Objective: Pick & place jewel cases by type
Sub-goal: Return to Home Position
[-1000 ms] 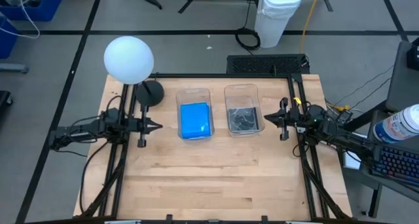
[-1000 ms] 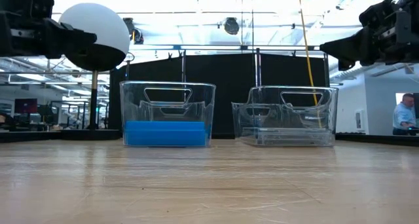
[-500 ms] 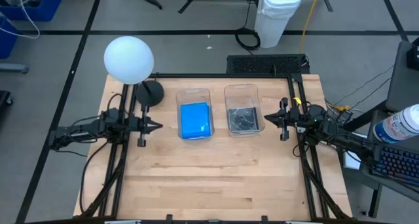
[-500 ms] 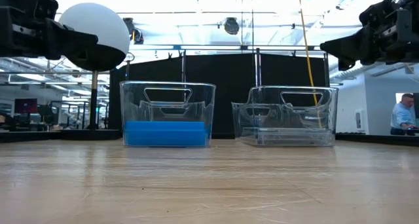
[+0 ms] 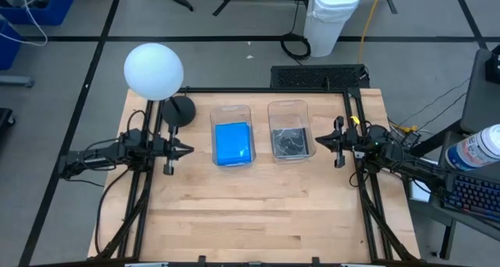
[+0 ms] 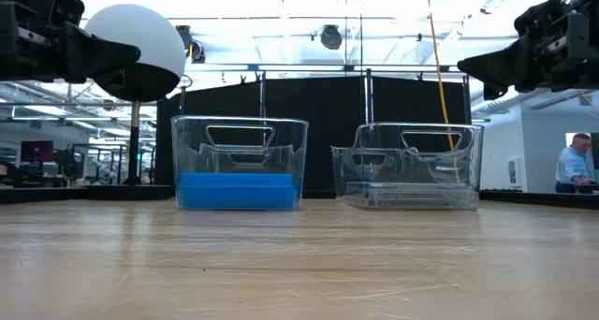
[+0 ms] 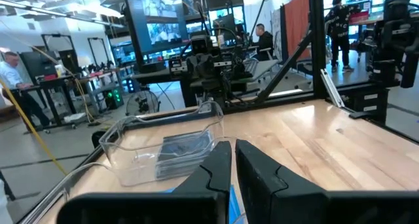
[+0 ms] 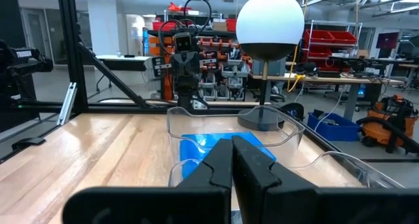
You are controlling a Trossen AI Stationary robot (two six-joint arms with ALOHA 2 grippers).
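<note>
Blue jewel cases (image 5: 233,142) are stacked in the left of 2 tubs (image 5: 231,109), just ahead of the left gripper (image 5: 186,150), which is held above the table (image 5: 258,212) with fingers pressed together, empty. Grey cases (image 5: 291,142) are laid in the right tub (image 5: 289,105), just ahead of the right gripper (image 5: 316,140), likewise closed and empty.

No text, label, brand or number can be read anywhere; the screens (image 7: 162,29) at the upper left of the left wrist view are too blurred.

Globe lamp (image 5: 153,70), left clear tub (image 5: 232,108), right clear tub (image 5: 290,104), wooden table (image 5: 258,212)
</note>
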